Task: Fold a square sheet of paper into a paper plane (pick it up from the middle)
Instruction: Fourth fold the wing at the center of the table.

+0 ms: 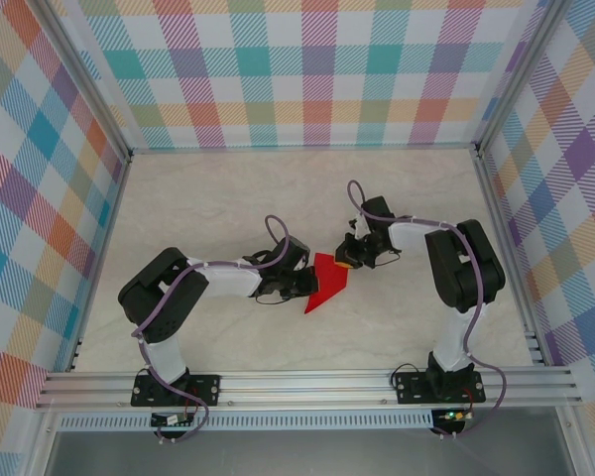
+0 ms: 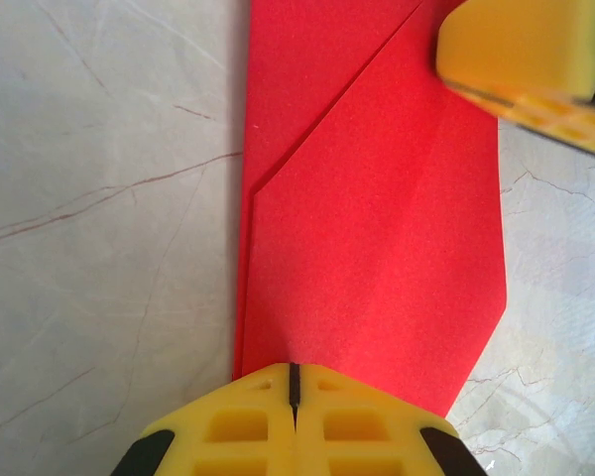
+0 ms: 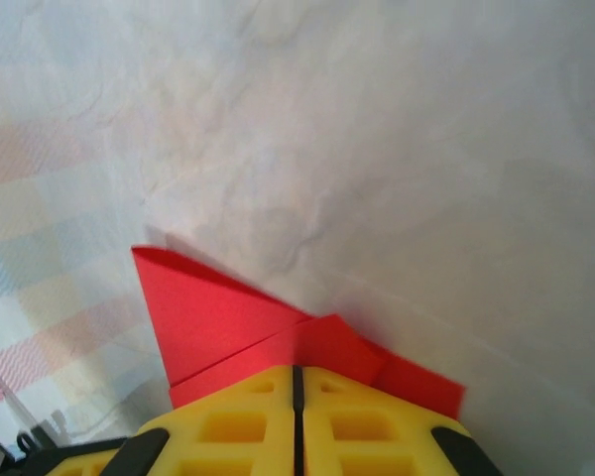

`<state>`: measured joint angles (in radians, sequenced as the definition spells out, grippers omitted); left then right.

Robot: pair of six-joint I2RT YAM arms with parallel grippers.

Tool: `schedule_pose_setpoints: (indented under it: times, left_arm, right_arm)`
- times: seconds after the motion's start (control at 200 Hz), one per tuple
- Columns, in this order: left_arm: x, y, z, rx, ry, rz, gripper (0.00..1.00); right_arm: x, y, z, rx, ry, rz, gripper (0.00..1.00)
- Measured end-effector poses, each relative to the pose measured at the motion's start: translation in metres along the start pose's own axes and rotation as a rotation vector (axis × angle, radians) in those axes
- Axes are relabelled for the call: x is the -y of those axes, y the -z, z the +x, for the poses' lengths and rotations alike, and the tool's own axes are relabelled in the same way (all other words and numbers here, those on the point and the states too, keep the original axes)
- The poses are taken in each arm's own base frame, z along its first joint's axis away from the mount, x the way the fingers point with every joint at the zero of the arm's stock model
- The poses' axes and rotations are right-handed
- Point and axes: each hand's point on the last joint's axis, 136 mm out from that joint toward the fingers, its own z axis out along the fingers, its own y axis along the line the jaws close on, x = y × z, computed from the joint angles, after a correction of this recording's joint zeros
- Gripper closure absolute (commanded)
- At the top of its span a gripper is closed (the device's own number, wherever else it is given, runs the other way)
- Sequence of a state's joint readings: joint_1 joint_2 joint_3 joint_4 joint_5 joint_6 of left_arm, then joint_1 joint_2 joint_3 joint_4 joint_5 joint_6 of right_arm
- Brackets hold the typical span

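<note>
At table [image 1: 228, 198] centre, left fingers [image 2: 238, 431], right fingers [image 3: 228, 426] pinch red paper plane [image 1: 328, 284]

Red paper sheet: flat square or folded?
Folded. The thin bright red paper sheet shows a diagonal flap edge over a lower layer in the left wrist view, and a pointed, non-square outline from above.

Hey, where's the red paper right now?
In the top view the red paper is mid-table, held by the left gripper on its left edge and the right gripper at its far right corner.
</note>
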<state>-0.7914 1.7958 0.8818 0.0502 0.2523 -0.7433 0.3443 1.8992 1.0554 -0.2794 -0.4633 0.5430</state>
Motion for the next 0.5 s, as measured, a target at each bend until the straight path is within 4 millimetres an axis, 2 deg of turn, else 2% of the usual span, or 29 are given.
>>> schedule_pose_setpoints:
  times: [0.19,0.385,0.505]
  left_arm:
    - [0.0,0.0,0.0,0.0,0.0,0.0,1.0]
    - [0.0,0.0,0.0,0.0,0.0,0.0,1.0]
    - [0.0,0.0,0.0,0.0,0.0,0.0,1.0]
  right_arm:
    - [0.015,0.012,-0.029,0.082,-0.054,0.042,0.92]
    - [0.015,0.014,-0.028,0.097,-0.045,0.046,0.91]
    - [0.01,0.029,-0.012,0.131,-0.01,0.039,0.91]
